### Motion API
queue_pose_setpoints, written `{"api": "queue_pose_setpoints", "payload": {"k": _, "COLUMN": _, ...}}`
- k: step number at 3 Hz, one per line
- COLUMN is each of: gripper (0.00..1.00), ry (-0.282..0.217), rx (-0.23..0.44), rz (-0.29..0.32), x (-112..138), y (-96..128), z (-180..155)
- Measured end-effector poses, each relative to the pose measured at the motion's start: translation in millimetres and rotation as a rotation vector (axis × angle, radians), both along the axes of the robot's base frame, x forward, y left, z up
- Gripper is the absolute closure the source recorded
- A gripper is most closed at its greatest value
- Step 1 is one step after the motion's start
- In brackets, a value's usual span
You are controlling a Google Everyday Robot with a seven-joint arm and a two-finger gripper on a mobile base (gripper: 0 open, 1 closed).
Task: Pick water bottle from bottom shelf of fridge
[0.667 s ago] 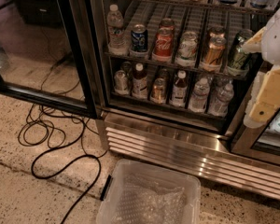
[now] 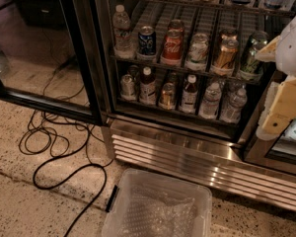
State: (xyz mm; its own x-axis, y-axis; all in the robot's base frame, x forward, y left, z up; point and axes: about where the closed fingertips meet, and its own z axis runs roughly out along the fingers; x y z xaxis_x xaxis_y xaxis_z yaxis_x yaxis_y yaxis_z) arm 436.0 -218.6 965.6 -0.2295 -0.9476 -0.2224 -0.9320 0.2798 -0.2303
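**Approach stage, nothing grasped yet**

The gripper (image 2: 282, 108) is hanging at the right edge of the view, in front of the fridge's right door post, roughly level with the lower racks and outside the compartment. You are not getting a clear look at it, but it is wide apart. Nothing is showing in it.

Nearest to it, the water bottle (image 2: 233, 104) is standing upright at the right end of the bottom shelf (image 2: 177, 113), just behind the front rail, cap on. A second clear bottle (image 2: 210, 100) is standing just beside it on the left, close enough that the two may be touching; either one is fitting the task wording, so you are choosing between them. Further left on the same rack, dark-filled bottles (image 2: 189, 92) and cans (image 2: 166, 96) are filling the row.

Above, the rack of drink cans (image 2: 172, 46) is holding another clear bottle (image 2: 121, 31) at its left end. That one is on the wrong shelf.

The fridge (image 2: 187, 157) is standing with its left glass door (image 2: 84, 58) swung open, so access is looking clear. On the floor, a clear plastic bin (image 2: 158, 206) is sitting in front of the grille, and black cables (image 2: 54, 147) are trailing to the left.

Progress, as judged: the door is open and the target is in sight. You are facing the whole reach in, the grasp and the lift out.
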Motion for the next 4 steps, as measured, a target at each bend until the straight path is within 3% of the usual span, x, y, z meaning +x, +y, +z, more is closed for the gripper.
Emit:
{"api": "queue_pose_setpoints", "payload": {"k": 1, "gripper": 0.0, "ry": 0.03, "rx": 0.049, "rz": -0.076, "x": -10.0, "y": -7.0, "z": -38.7}}
{"api": "queue_pose_setpoints", "payload": {"k": 2, "gripper": 0.0, "ry": 0.092, "rx": 0.07, "rz": -0.135, "x": -25.9, "y": -10.0, "z": -92.2}}
{"api": "queue_pose_setpoints", "payload": {"k": 4, "gripper": 0.0, "ry": 0.091, "rx": 0.092, "rz": -0.13, "x": -33.2, "y": -1.8, "z": -101.3}}
